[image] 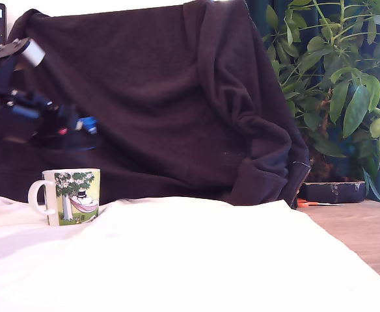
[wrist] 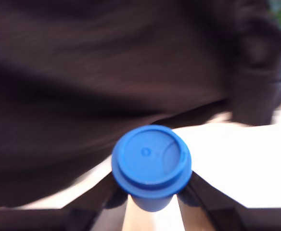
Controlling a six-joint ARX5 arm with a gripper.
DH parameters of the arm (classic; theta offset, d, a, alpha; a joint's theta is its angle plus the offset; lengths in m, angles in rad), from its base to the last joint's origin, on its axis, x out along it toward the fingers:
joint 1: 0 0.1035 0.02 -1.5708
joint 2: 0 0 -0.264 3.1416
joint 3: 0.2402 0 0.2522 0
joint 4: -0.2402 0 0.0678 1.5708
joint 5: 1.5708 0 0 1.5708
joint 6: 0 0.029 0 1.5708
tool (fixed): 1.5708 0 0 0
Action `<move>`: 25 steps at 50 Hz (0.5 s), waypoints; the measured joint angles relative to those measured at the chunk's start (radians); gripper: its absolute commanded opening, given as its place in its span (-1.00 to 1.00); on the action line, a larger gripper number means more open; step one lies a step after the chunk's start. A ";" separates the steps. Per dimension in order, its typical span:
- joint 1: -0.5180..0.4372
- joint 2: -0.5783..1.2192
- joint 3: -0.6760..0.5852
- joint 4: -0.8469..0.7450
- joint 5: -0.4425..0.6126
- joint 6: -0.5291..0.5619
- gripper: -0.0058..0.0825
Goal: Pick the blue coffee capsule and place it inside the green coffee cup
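Pincer (wrist: 152, 202) clamped on the capsule (wrist: 151, 159) below its rim, above the cup (image: 71, 195). Capsule looks light, stiff, smooth plastic; the under-rim hold suits it.

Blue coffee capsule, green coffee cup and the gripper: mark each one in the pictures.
blue coffee capsule (wrist: 151, 162): wrist view, on its round flat top face.
green coffee cup (image: 79, 195): exterior view, on the printed side wall.
gripper (image: 89, 125): exterior view, at the fingertips shut on the capsule above the cup.
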 measured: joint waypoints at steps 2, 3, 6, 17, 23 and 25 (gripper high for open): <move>0.010 0.000 0.001 -0.010 -0.018 0.000 -0.43; 0.014 0.000 0.002 -0.014 -0.026 -0.001 -0.43; 0.023 0.000 0.004 -0.029 -0.042 -0.002 -0.43; 0.027 0.000 0.005 -0.059 -0.048 -0.008 -0.40; 0.027 0.000 0.006 -0.127 -0.049 -0.029 -0.32; 0.027 0.000 0.006 -0.153 -0.048 -0.032 -0.16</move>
